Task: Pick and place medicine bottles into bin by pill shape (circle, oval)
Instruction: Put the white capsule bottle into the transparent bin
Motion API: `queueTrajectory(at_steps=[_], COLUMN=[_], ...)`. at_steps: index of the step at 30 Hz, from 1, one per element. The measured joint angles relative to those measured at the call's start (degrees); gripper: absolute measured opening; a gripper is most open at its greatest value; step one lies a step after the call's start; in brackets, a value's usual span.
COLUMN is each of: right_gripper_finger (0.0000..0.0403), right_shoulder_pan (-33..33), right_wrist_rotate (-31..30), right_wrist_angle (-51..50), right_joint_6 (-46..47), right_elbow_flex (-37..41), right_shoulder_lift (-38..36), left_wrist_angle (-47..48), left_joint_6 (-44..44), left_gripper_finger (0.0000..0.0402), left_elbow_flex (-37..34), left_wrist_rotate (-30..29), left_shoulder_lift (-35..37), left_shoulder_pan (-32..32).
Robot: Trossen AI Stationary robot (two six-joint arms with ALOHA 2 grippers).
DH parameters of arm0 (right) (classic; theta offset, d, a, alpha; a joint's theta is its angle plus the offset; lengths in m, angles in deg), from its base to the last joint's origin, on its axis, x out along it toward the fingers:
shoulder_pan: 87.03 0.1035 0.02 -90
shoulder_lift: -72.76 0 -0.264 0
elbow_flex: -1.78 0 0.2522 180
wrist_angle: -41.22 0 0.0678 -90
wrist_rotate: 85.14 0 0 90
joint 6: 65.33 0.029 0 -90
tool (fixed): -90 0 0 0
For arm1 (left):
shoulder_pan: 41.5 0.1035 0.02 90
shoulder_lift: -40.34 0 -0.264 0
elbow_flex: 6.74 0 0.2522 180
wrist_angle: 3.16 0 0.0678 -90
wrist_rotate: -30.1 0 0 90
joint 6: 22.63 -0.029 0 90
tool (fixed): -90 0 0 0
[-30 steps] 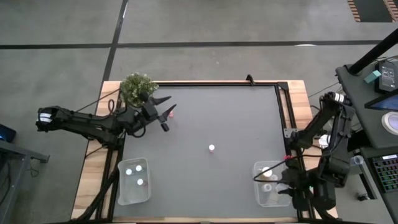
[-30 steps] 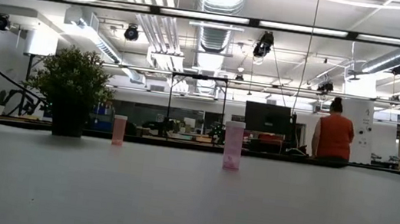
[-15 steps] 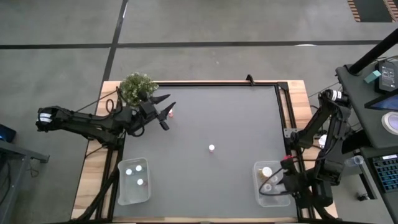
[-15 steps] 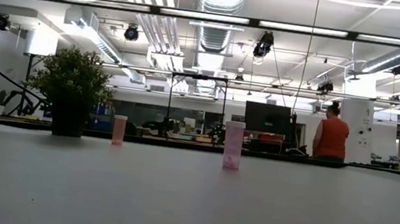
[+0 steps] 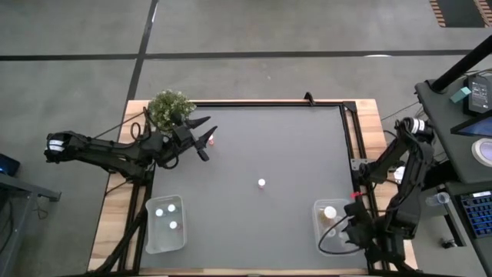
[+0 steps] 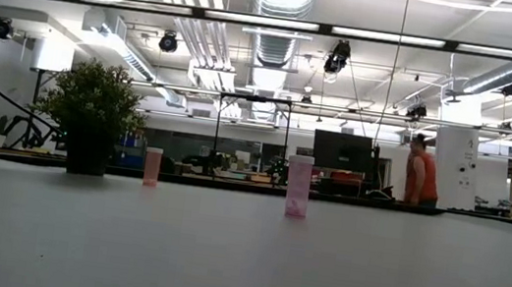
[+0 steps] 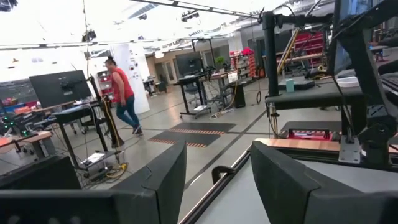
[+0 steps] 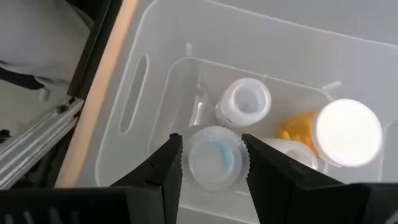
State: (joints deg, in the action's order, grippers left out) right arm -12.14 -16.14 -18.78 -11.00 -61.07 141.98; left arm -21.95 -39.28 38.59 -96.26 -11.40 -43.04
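Meanwhile: right-bin drop in hand, 2 bottles left on table

The right gripper [image 8: 208,162] was seen over the right bin [image 5: 321,231], fingers closed around a white-capped bottle [image 8: 214,157] just above the bottles already lying inside, including an orange one [image 8: 297,127]. Judged step: placing this bottle; the next move calls for the fingers to part, then a lift clear of the bin wall. The left gripper [image 5: 206,137] was held above the table's far left, beside the potted plant [image 5: 170,108], fingers apart and empty, close to a pinkish bottle [image 5: 211,141]. A second bottle [image 5: 261,183] stood mid-table. The left bin [image 5: 151,231] held 3 white-capped bottles. Pill shapes could not be read.
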Motion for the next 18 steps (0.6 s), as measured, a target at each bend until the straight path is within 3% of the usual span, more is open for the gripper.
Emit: queueTrajectory(at_steps=[18], right_gripper_finger=[0.0137], right_shoulder_pan=[0.0], right_wrist_rotate=[0.0], right_wrist_angle=[0.3], right_joint_6=[-1.1], right_elbow_flex=[0.0], right_shoulder_lift=[7.8], left_wrist_angle=[-0.1], left_joint_6=[0.2], left_gripper_finger=[0.0162], left_elbow_flex=[0.0], left_wrist_rotate=[0.0], left_shoulder_lift=[0.0], left_shoulder_pan=[0.0])
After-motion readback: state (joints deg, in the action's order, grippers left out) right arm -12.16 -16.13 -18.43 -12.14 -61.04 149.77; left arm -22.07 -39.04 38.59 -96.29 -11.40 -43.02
